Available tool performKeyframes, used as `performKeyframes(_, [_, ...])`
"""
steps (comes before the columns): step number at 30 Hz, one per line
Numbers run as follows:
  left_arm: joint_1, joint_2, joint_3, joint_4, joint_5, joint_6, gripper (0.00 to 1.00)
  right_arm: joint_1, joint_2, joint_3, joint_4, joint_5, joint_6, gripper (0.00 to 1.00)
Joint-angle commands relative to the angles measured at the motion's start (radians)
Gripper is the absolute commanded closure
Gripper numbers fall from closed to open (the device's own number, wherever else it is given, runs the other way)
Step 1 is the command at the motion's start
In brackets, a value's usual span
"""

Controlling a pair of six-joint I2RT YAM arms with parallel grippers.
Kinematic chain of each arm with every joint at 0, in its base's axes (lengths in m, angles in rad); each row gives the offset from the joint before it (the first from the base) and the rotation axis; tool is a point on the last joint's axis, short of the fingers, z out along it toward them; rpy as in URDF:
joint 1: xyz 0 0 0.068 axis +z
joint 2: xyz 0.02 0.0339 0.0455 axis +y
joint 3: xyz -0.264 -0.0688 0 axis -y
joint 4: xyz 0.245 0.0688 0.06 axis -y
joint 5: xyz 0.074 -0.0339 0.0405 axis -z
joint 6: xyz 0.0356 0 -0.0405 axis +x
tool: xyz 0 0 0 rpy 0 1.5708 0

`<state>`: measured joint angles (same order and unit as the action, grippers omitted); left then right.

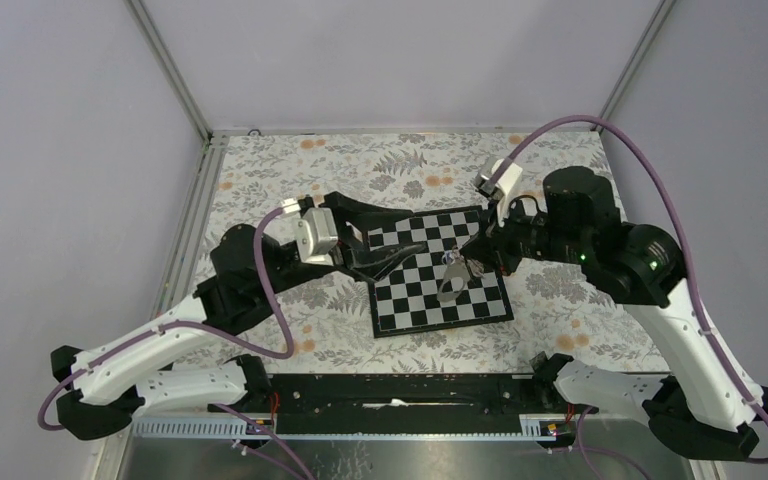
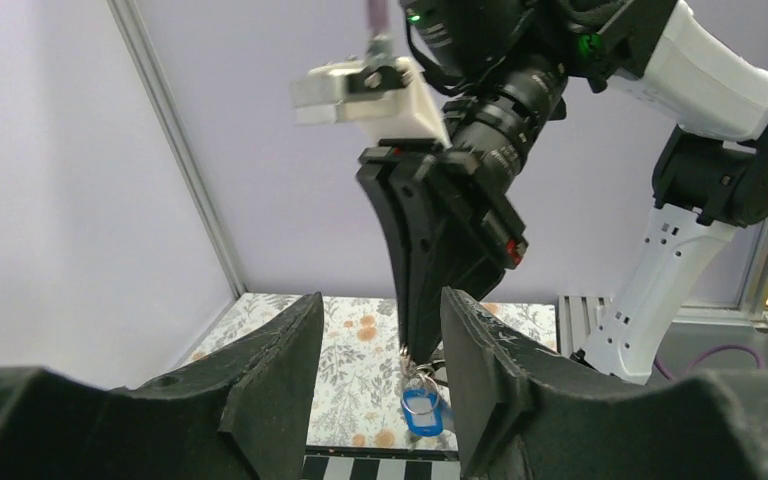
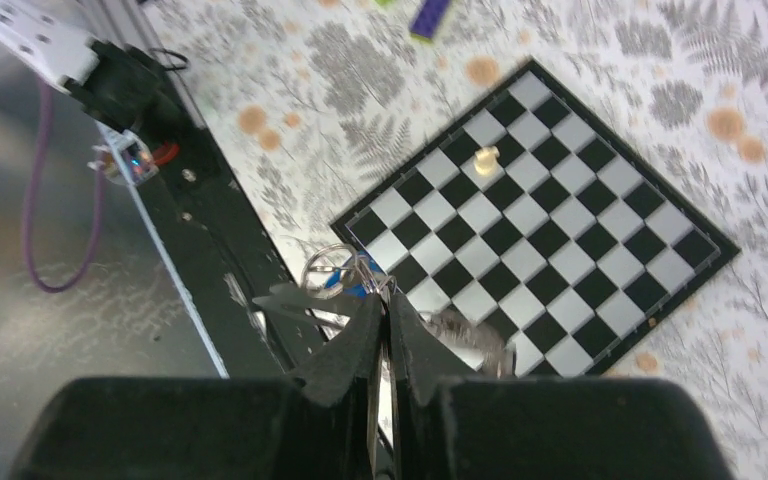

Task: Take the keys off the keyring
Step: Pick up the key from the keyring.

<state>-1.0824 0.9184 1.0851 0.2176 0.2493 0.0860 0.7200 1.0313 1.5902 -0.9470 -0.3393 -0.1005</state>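
- Right claw (image 3: 388, 310): black tapered fingers pinched together on the keyring (image 2: 420, 410), which is held up off the chessboard (image 1: 440, 312).
- Keyring: thin wire metal ring at the claw tips, with a bright blue rounded clip hanging just under it. In the right wrist view the ring pokes out to the side of the fingers.
- Keys (image 3: 472, 345): flat and silvery, blurred, dangling below the right claw over the board. Cannot count them.
- Left claw (image 2: 380, 300): blocky matte black fingers partway open, nothing between them, higher than the hanging keyring and near it.
- Chessboard: flat black-and-white squares with a black border, lying skewed on the table (image 1: 360, 170), which has a floral and fern print cover.
- Pale pawn (image 3: 485, 157) stands upright on the board.
- Purple stick (image 3: 428, 15) lies on the table, well away from the board.
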Motion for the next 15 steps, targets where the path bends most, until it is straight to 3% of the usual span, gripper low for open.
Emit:
performKeyframes(1, [0.004,0.021,-0.019,0.0,0.036,-0.003,0.48,0.003,0.014,0.02,-0.066,0.126,-0.032,1.0])
performKeyframes(15, [0.004,0.117,-0.037,0.044,0.093,-0.043,0.55,0.003,-0.1,-0.099,0.115,0.017,-0.075,1.0])
